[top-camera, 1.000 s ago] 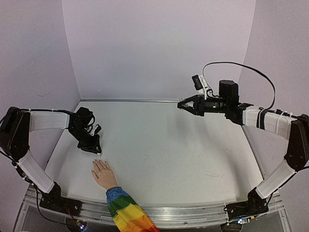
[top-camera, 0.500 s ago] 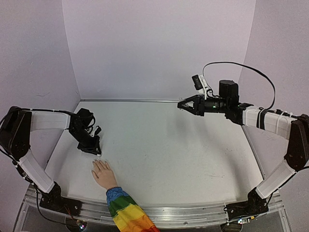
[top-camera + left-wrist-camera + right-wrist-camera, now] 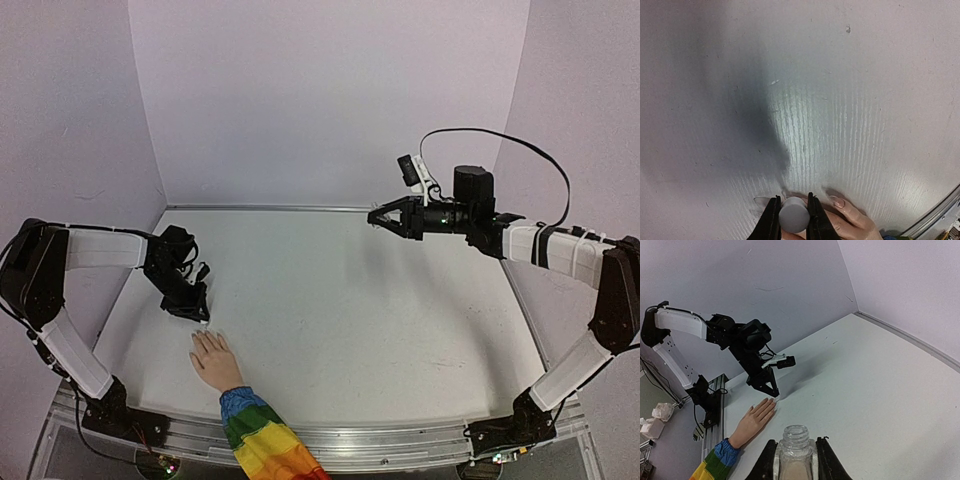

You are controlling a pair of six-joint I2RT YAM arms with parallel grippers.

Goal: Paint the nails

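The nails (image 3: 838, 202) tip a mannequin hand (image 3: 214, 360) lying palm down at the near left of the table (image 3: 380, 320), fingers pointing far. The left gripper (image 3: 201, 315) points steeply down just above those fingertips, its jaws pinching a round grey cap (image 3: 793, 218). The right gripper (image 3: 373, 216) reaches leftward, raised at the far right, its jaws clamped on an open clear bottle (image 3: 796, 450).

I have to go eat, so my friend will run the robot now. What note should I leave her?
Left pincer: shut on a round cap, low over the fingertips of the hand, near left of the table.
Right pincer: shut on the open bottle, held up at the far right.
Done: bottle uncapped. Cannot tell whether any nails are painted.
Left: paint the nails.
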